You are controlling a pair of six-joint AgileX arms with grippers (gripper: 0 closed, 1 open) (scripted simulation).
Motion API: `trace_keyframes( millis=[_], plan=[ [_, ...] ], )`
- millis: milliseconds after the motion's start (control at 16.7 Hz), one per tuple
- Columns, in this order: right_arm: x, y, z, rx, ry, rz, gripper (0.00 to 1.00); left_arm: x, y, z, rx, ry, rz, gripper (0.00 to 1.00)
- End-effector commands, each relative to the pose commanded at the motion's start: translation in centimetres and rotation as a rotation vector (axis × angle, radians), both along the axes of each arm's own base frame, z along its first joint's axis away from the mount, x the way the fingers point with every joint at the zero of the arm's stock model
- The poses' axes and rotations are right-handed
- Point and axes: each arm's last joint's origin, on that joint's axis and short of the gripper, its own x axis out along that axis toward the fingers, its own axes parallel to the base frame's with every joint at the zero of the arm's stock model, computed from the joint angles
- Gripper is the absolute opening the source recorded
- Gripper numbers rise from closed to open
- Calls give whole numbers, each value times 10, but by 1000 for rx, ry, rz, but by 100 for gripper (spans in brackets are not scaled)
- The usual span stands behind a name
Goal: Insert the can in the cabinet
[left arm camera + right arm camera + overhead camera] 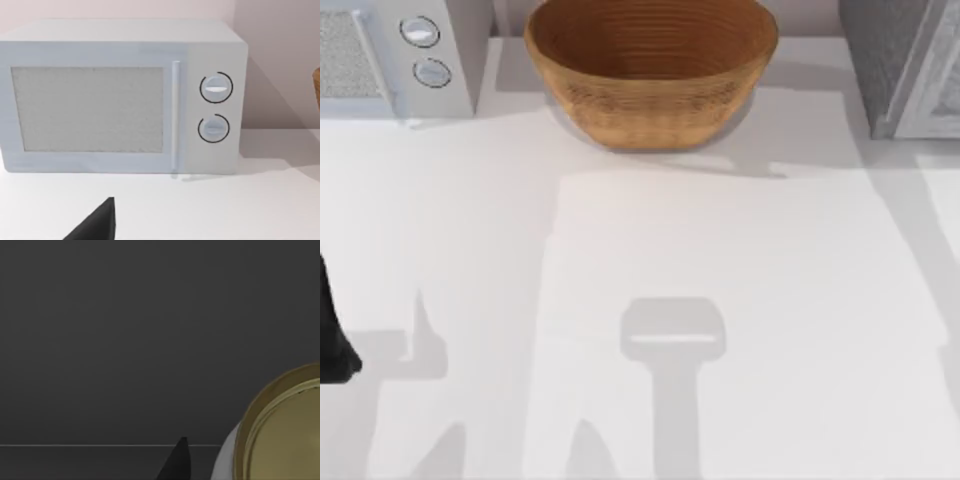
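The can (280,432), a white-walled cylinder with a brass-coloured metal lid, sits at the lower right of the right wrist view, in front of a dark grey surface crossed low down by a thin pale line. One black fingertip (177,462) of the right gripper rises at the bottom edge just beside the can; whether that claw is clenched on the can or released I cannot tell.

In the top view, the grey speckled cabinet (900,60) stands at the upper right corner of the white table (720,300). A woven brown wicker basket (650,70) sits at the top centre, and a pale blue microwave oven with two round dials (395,50) fills the upper left corner.

The left arm (332,340) is parked at the left edge of the frame. The left wrist view faces the microwave, with one black fingertip (97,225) at the bottom; that claw's state cannot be told either.
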Motion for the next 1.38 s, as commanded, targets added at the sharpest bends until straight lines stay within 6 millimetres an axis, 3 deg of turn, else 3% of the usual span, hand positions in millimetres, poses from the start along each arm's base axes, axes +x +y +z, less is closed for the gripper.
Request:
trace_keyframes(
  millis=[240,540,960,1380],
  plan=[
    [41,0,9,2,-16,2,0,0,0,0,0,0,0,100],
    [80,-5,1,-2,-16,-2,0,0,0,0,0,0,0,100],
    [88,-7,-3,-4,-12,-4,0,0,0,0,0,0,0,100],
    [88,-7,-3,-4,-12,-4,53,0,0,0,0,0,0,100]
  ],
)
